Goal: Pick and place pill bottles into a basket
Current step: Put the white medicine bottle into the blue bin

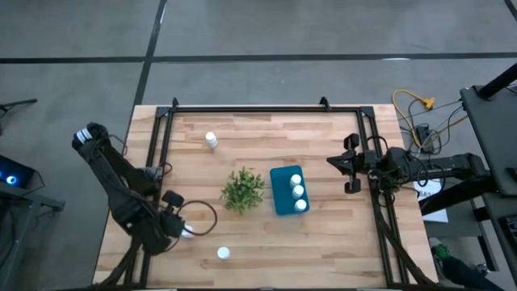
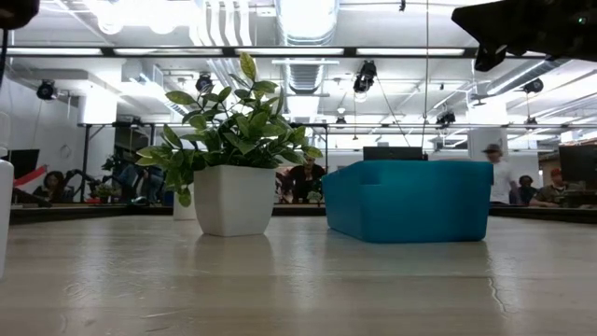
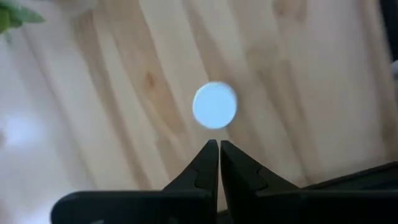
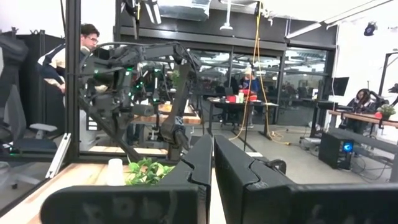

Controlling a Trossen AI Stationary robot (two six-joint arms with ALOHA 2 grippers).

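Wood: the pale plank tabletop (image 1: 323, 226) carries everything, so the bottles stand well apart where each arm can reach.
Basket: the teal basket (image 1: 282, 198) sits mid-table just beside the green plant (image 1: 243, 189); three pill bottles (image 1: 297, 191) already stand in it in a row, caps up.
Loose bottles: one (image 1: 211, 141) near the far edge, one (image 1: 223, 254) near the front edge, one (image 3: 214, 105) under the left arm.
Left claw: the left claw (image 3: 219, 149) points down over that bottle, fingers pressed together and holding nothing; judged, it must spread before grasping.
Right claw: the right claw (image 4: 211, 155) waits at the tabletop's right edge, fingers together, empty.
Writing: none readable on bottles, basket or pot.
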